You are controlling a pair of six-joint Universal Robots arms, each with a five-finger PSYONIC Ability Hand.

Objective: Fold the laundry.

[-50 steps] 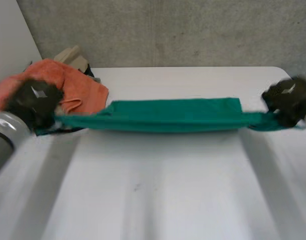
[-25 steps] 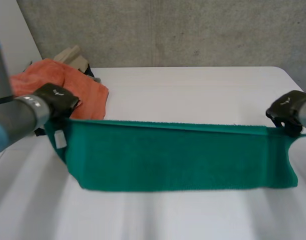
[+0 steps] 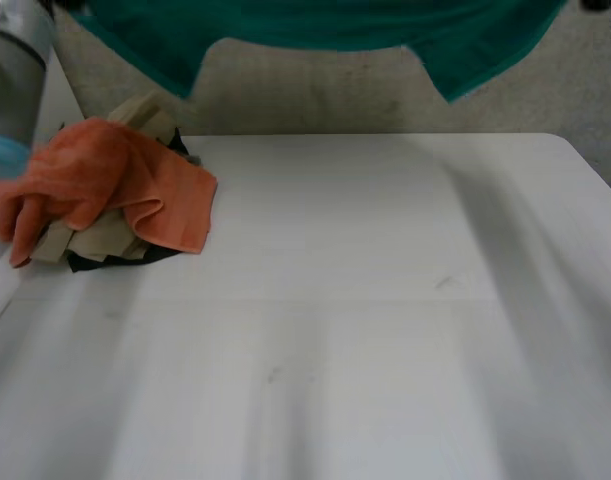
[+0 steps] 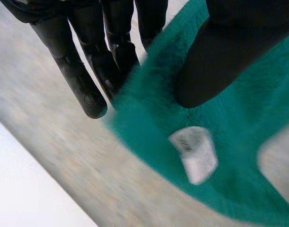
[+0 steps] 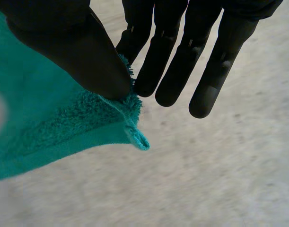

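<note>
The left hand (image 4: 220,61) has hold of the green towel (image 4: 239,113): its thumb presses down on the near face of the cloth close to an edge, while the fingers (image 4: 83,75) run straight along behind it, the nearest of them meeting the pile at the towel's rim. Just beyond the thumb tip a small white label (image 4: 194,153) is sewn onto the cloth.

The right hand (image 5: 83,56) pinches the towel (image 5: 40,118) at a corner, with the thumb squeezing the fluffy edge against the nearest finger. The other fingers (image 5: 215,71) stay straight and apart from the cloth. A little hem loop (image 5: 137,137) sticks out just below the pinch.

In the head view the towel (image 3: 325,25) hangs high in the air, spread wide across the back of the scene, well above the desk (image 3: 365,300) and in front of the grey wall (image 3: 315,95). Its lower edge is higher in the middle and drops to a point on each side. The left arm (image 3: 10,70) rises at the near left.

On the desk's far left corner lies a heap of laundry: an orange cloth (image 3: 115,180) is draped over a beige cloth (image 3: 95,240), with something black (image 3: 105,262) peeking out under them.
</note>
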